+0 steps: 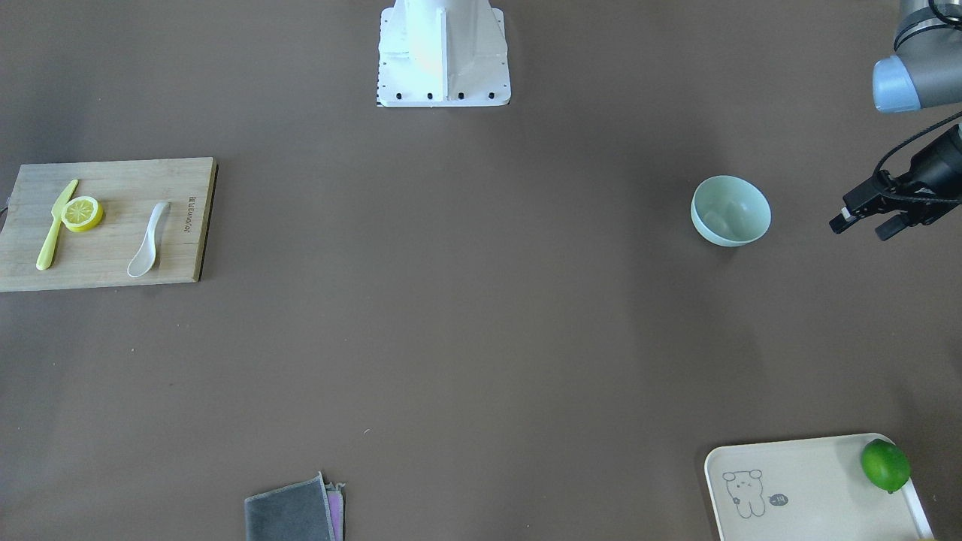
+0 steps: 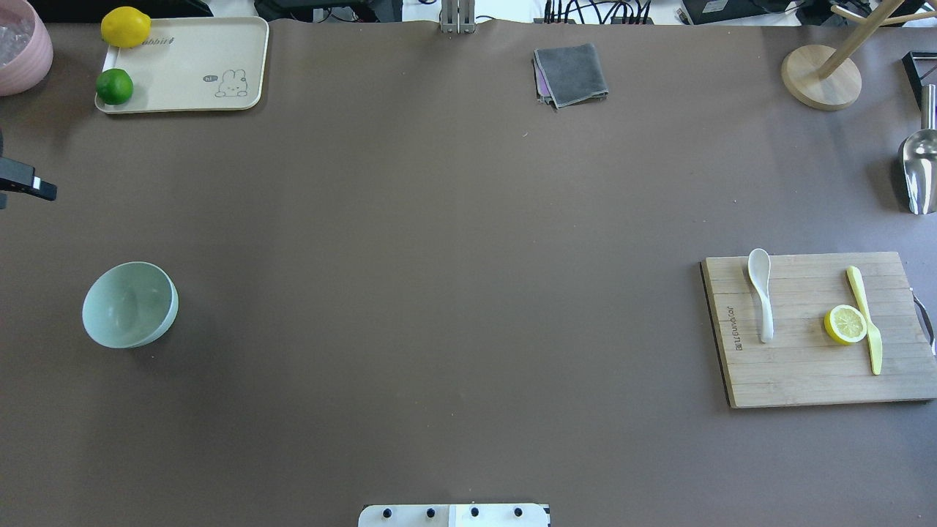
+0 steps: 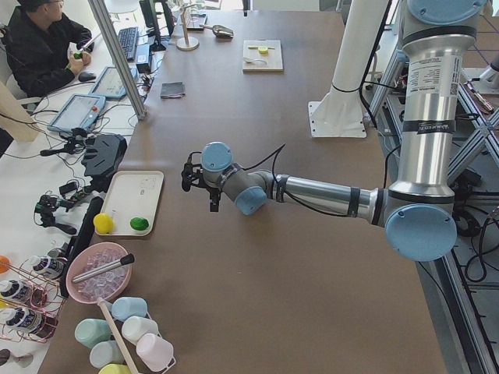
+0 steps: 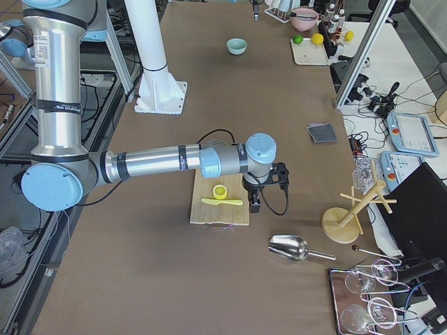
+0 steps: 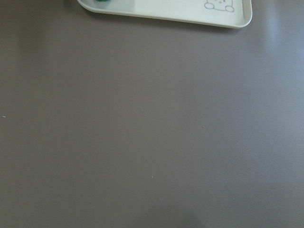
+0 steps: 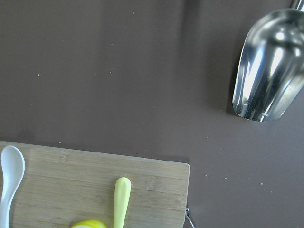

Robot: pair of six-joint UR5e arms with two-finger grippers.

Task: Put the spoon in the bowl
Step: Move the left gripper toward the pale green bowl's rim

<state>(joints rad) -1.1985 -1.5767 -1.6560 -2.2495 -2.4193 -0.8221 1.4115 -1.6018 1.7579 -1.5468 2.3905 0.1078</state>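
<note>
The white spoon lies on a wooden cutting board at the table's right; it also shows in the front view and the right wrist view. The mint-green bowl stands empty at the table's left, also in the front view. My left gripper hovers open and empty beside the bowl, on its outer side. My right gripper hangs over the board's outer end near the knife; I cannot tell whether it is open or shut.
A yellow knife and a lemon slice share the board. A metal scoop and a wooden stand are at the far right. A cream tray with lime and lemon, and a grey cloth, are farther back.
</note>
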